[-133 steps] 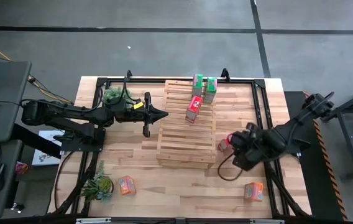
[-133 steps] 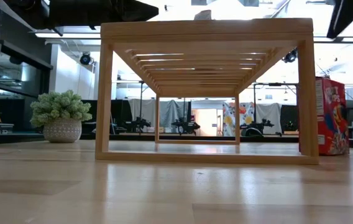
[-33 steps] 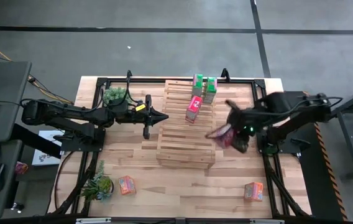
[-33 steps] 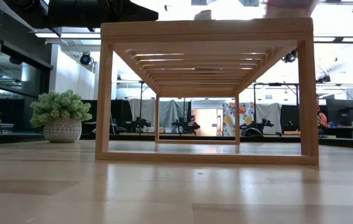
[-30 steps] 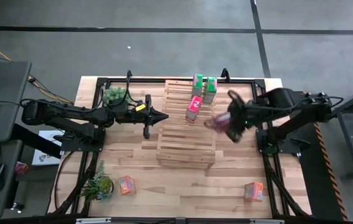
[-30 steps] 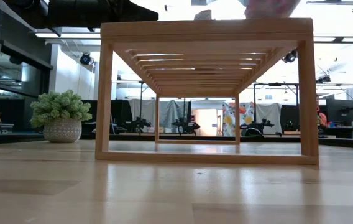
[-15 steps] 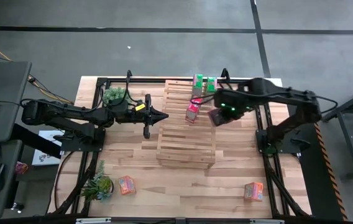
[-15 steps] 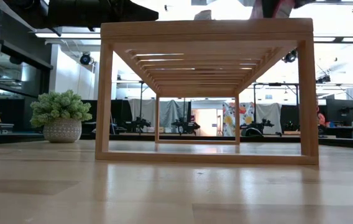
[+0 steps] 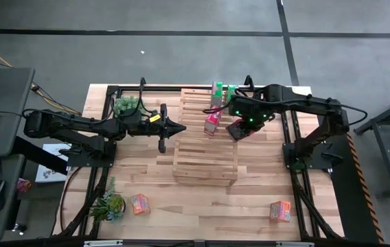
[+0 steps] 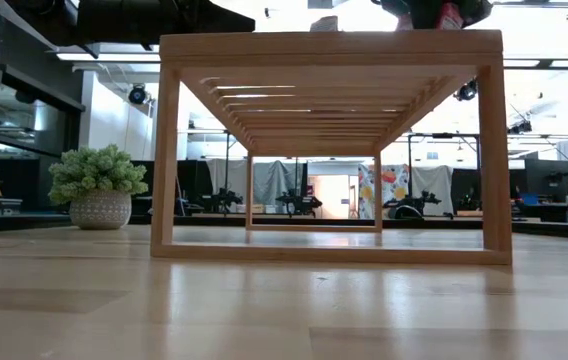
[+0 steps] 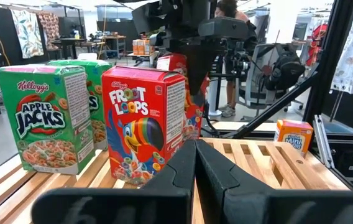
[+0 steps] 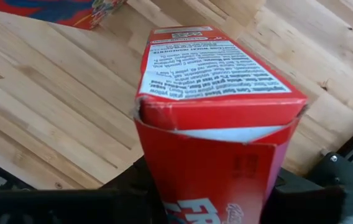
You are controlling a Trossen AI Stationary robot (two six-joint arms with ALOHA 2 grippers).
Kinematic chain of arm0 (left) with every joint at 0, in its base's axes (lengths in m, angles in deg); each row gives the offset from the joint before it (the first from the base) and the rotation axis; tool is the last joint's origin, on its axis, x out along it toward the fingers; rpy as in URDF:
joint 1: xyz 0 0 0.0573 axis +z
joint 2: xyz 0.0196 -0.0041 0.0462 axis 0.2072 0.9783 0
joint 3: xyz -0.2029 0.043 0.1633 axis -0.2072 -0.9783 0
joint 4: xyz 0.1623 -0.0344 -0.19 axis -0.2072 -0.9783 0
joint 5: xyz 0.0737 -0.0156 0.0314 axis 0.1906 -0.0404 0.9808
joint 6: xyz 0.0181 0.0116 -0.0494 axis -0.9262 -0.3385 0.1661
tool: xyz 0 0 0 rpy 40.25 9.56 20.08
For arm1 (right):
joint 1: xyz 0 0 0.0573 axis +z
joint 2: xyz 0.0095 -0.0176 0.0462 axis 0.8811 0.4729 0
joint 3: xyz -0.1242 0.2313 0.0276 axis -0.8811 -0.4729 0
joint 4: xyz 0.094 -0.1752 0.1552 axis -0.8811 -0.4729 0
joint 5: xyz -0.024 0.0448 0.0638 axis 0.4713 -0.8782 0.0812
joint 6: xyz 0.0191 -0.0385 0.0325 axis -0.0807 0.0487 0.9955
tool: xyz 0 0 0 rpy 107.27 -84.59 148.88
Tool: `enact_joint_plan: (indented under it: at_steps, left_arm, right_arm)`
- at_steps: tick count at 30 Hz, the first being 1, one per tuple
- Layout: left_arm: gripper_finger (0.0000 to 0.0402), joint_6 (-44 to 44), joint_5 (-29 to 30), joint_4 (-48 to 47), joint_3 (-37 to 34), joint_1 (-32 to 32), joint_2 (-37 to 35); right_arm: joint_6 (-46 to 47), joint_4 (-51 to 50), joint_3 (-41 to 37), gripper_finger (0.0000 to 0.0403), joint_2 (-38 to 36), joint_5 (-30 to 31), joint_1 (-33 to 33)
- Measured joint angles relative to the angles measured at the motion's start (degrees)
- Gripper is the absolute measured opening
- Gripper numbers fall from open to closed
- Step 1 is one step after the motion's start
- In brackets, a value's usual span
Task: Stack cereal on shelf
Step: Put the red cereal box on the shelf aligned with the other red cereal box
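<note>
The shelf (image 9: 205, 147), a pale slatted wooden rack, stands mid-table. On its far end stand two green cereal boxes (image 11: 46, 118) and a red one (image 11: 142, 124). My right gripper (image 9: 239, 127) hangs over the shelf's far right part, pointing down and shut on a second red cereal box (image 12: 220, 93). In the low view it shows just above the shelf top (image 10: 329, 45). My left gripper (image 9: 180, 127) is shut and empty. It points level at the shelf's left side, a little above the top. My right gripper pinches the red cereal box's upper end (image 12: 158, 180) between its two fingers from above, pointing down. The box hangs below the fingers, slightly tilted. Its cardboard wall (image 12: 220, 132) gapes between them. I cannot tell whether its lower end meets the slats.
Two orange cereal boxes lie on the table, one near left (image 9: 139, 204) and one near right (image 9: 280, 210). Small potted plants stand at the far left (image 9: 126, 104) and near left (image 9: 109, 204). The black frame (image 9: 288, 130) runs along the table's sides.
My right gripper has carried the red box from beside the shelf's right edge toward the far left. It now hangs over the shelf's far right part, next to the standing red box. It has risen and rolled as it went, staying shut on the box.
</note>
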Motion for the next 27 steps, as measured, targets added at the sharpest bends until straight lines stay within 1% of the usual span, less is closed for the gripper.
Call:
enact_joint_plan:
  at_steps: [8,16,18,27]
  left_arm:
    - [0.0,0.0,-0.1,0.0,0.0,0.0,0.0]
    - [0.0,0.0,-0.1,0.0,0.0,0.0,0.0]
    - [0.0,0.0,-0.1,0.0,0.0,0.0,0.0]
    - [0.0,0.0,-0.1,0.0,0.0,0.0,0.0]
  right_arm:
    - [-3.1,2.9,-0.1,0.0135,0.1,1.3,-0.7]
    - [-7.4,7.4,-0.4,0.0191,0.5,2.8,-0.8]
    - [-8.0,9.0,-0.4,0.0199,0.5,2.2,-1.0]
    - [-9.0,13.6,-0.4,0.0204,0.4,1.7,-1.5]
